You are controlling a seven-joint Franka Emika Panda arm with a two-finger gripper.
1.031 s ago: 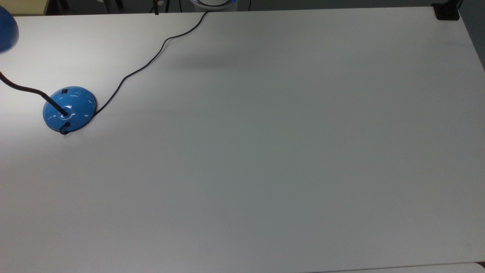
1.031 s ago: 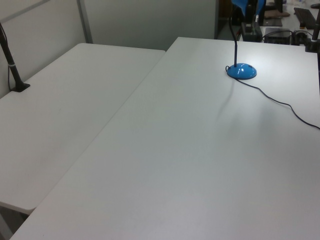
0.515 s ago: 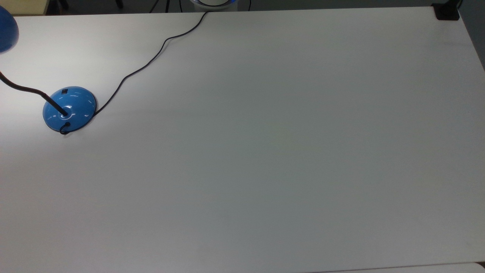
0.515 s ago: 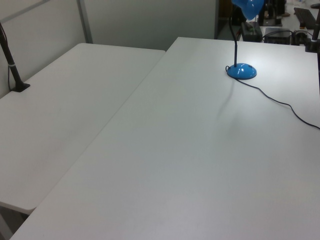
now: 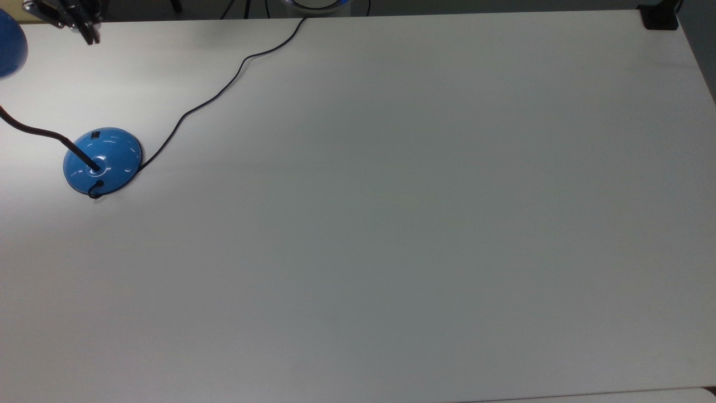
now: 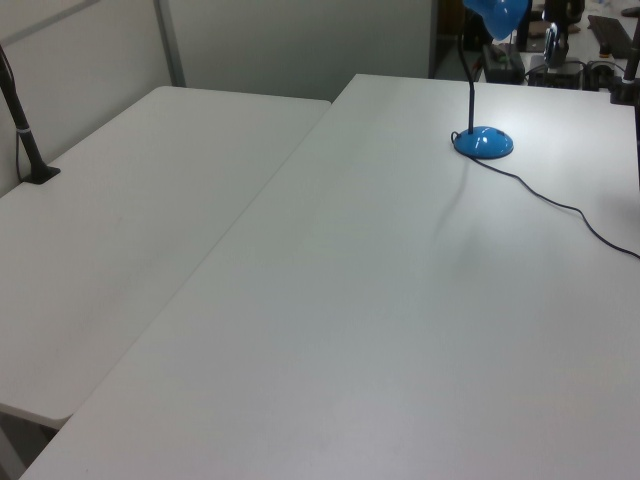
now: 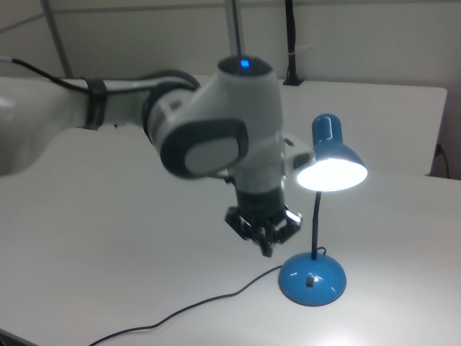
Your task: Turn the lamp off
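1. One lamp (image 5: 102,160) is standing on the white table (image 5: 391,224), near the top view's left edge; in the left view it (image 6: 483,141) is sitting toward the far right of the table, and in the right view it (image 7: 312,278) is standing at the lower right.
2. Its single blue dome-shaped base is resting flat on the tabletop, and one small black switch (image 7: 310,282) is showing on the side of the base that faces the right view's camera; in the top view the switch (image 5: 95,134) is lying on the upper part of the dome.
3. One black gooseneck (image 7: 315,222) is rising from the base and carrying one blue shade (image 7: 333,146), whose underside is glowing bright white in the right view.
4. One thin black cord (image 5: 224,89) is running from the base across the table to its far edge in the top view.
5. One gripper (image 7: 266,244) is hanging above the table just to the right view's left of the gooseneck, apart from the base and higher than it; in the top view it (image 5: 84,25) is showing at the upper left corner.
6. Its two fingers are pointing down and appear to be pressed together, holding nothing.
7. A second white table (image 6: 120,230) is adjoining the first on the left view's left.
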